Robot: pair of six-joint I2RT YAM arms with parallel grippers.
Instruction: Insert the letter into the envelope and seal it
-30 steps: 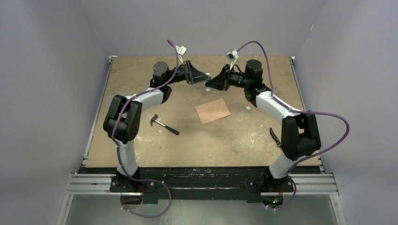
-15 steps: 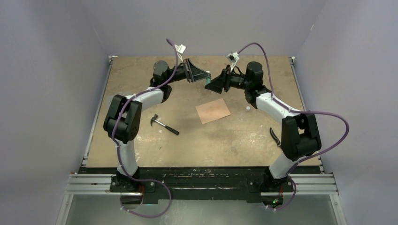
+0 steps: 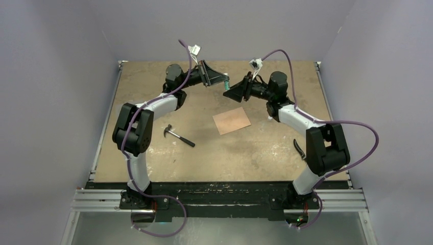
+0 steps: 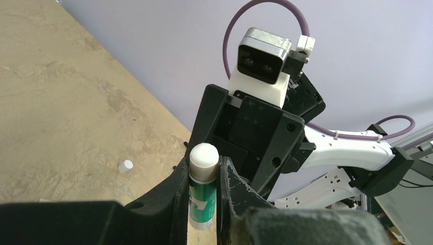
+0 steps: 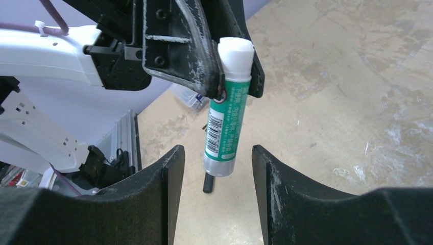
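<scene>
One envelope point(image 3: 232, 121) flat mid-table point(image 3: 153, 102); left gripper point(image 3: 225, 80), right gripper point(image 3: 227, 90) meet well beyond it.
Left wrist: left gripper clenched on glue stick point(image 4: 202, 201).
Right wrist: right gripper released, straddling stick base; close on stick again, so left gripper can let go.

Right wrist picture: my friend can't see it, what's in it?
A green glue stick with a white top hangs down, pinched near its top by the black left fingers. The right fingers stand open lower down, one on each side of it, not touching. Behind is the tan table.
</scene>
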